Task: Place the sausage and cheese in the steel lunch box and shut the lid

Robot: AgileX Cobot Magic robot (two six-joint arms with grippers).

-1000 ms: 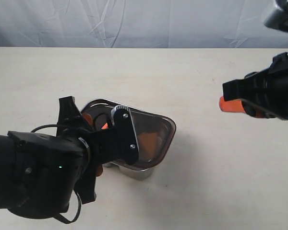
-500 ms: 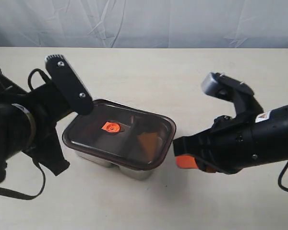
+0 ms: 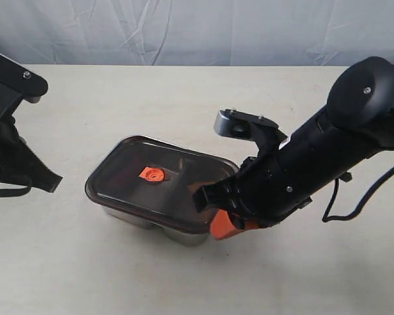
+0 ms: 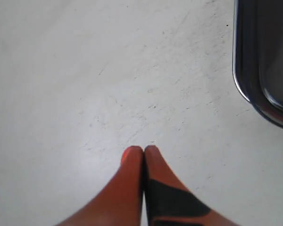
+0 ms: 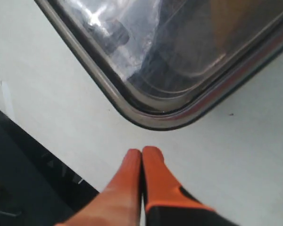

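Beige tabletop, lid on steel lunch box. Right claw closed, empty, beside its corner; left claw closed too. Could nudge box, skew lid.

The lid looks like smoky see-through plastic, glossy enough to throw pale reflections, with a small matt orange tab at its middle. Under it the steel lunch box shows polished metal, mirror-bright along its rounded wall. The worktop is pale and matt, with fine scratches and scuffs up close. Behind hangs a grey-white backdrop, creased like thin cloth or sheeting. The right pincer and the left pincer look like smooth orange plastic with matt black insets. The right arm's casing is matt black, and a silvery block on it has a dull metal sheen.
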